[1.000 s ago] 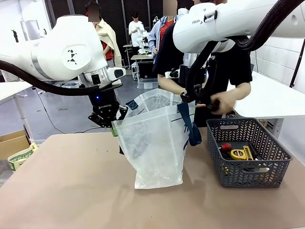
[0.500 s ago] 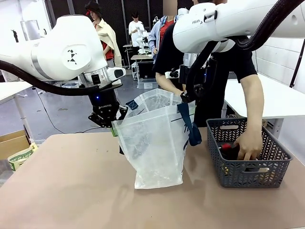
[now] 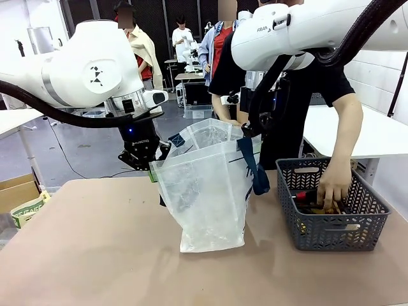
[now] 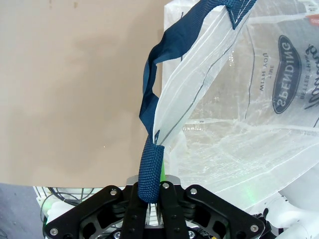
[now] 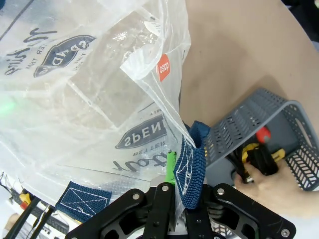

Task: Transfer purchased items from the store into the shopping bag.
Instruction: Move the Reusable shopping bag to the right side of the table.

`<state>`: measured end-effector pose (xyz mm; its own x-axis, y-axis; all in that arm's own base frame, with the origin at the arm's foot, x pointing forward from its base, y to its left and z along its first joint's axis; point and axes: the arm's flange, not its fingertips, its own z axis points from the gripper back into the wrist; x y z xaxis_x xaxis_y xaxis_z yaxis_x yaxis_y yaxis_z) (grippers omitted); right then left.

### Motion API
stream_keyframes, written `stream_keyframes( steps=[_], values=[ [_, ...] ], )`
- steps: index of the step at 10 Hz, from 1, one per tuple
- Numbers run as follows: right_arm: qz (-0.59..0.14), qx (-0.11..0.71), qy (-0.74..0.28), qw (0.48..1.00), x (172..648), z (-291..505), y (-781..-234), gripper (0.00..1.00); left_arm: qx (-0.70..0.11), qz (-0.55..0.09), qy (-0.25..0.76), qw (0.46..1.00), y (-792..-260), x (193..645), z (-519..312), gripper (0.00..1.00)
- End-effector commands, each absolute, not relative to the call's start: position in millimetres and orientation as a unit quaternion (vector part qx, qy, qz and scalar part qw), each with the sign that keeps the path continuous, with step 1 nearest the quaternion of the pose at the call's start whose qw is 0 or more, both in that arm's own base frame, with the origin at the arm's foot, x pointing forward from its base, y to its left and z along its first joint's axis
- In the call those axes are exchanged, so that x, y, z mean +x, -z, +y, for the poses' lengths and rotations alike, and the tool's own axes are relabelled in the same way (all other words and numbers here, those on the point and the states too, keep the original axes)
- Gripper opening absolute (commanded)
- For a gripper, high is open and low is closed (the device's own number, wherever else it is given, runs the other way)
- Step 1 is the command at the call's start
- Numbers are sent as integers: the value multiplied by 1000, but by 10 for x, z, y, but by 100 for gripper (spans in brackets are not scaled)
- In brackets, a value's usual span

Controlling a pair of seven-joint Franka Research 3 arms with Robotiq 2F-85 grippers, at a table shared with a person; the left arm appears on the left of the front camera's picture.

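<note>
The shopping bag (image 3: pixel 205 188), translucent white with navy lettering, stands open mid-table, held up between both arms. My left gripper (image 3: pixel 153 167) is shut on its left navy strap (image 4: pixel 151 104), and the bag's wall (image 4: pixel 239 124) spreads beyond it. My right gripper (image 3: pixel 248 131) is shut on the right strap (image 5: pixel 192 167). The purchased items lie in the dark grey basket (image 3: pixel 357 224) to the right: a red-tipped piece (image 5: pixel 262 133), a yellow one (image 5: pixel 247 151) and a black one (image 5: pixel 262 160). The person's hand (image 3: pixel 333 189) reaches down among them.
The person stands behind the table, right of centre. A cardboard box (image 3: pixel 16 190) and a green-printed packet (image 3: pixel 29 209) sit off the table's left side. Bare tabletop (image 3: pixel 95 255) lies in front of and left of the bag.
The person's hand dropped from beside my right gripper into the basket and now rests on the goods there. Both arms and the bag stayed still.
</note>
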<state>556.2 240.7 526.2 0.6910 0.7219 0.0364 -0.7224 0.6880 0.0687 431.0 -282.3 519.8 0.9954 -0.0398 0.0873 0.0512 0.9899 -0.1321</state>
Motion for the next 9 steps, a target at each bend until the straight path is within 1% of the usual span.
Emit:
stream_keyframes(
  steps=[1, 9],
  values=[
    [0, 36, -385, 922, 5574, 2374, -5244, 0, -58, -40, 23, 997, -5200, 4287, -2746, 0],
    [0, 36, -385, 922, 5574, 2374, -5244, 0, -58, -40, 23, 997, -5200, 4287, -2746, 0]
  ],
)
